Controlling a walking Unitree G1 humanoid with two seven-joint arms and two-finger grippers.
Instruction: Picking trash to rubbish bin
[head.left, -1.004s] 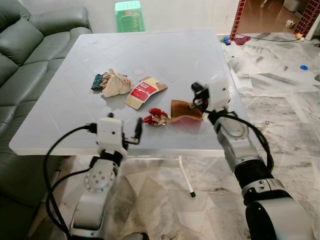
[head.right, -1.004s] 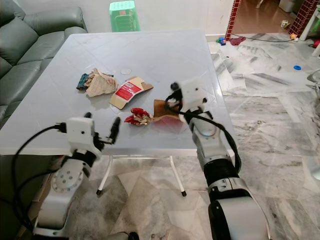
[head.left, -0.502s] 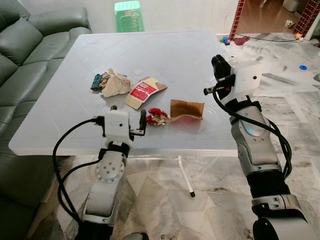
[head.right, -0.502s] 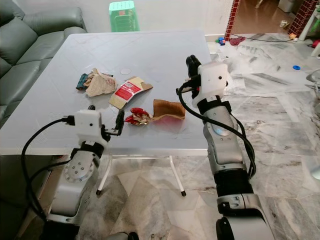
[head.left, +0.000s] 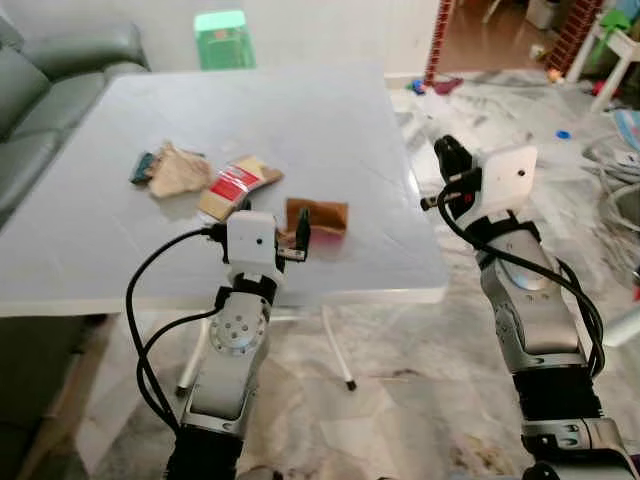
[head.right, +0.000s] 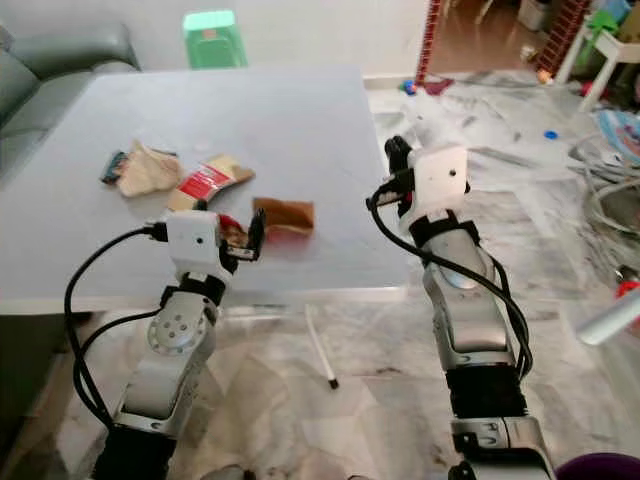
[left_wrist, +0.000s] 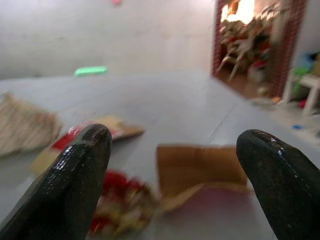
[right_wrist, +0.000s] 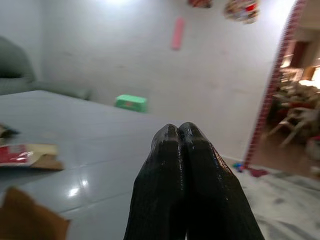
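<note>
My left hand (head.left: 297, 232) hovers open at the worktop's near edge, facing four scraps of trash.

Its fingers gape wide and hold nothing. The red wrapper (left_wrist: 120, 200) lies just beyond them, and the brown card piece (head.left: 317, 214) beside it lies lengthways along that edge. The red-labelled carton (head.left: 233, 186) and crumpled paper wad (head.left: 172, 168) sit farther in. My right hand (head.left: 447, 160), pressed shut and empty, hangs off the right edge, so the left is nearer.

Table (head.left: 330, 130) smooth pale grey, faint sheen. Floor (head.left: 400, 400) glossy veined marble. Sofa (head.left: 40, 75) dark grey leather-look. Brown cardboard piece (head.left: 318, 214) matt. Crumpled paper (head.left: 178, 168) rough, creased. Left hand (left_wrist: 172, 170) fingers glossy black. Stool (head.left: 224, 38) green plastic.
</note>
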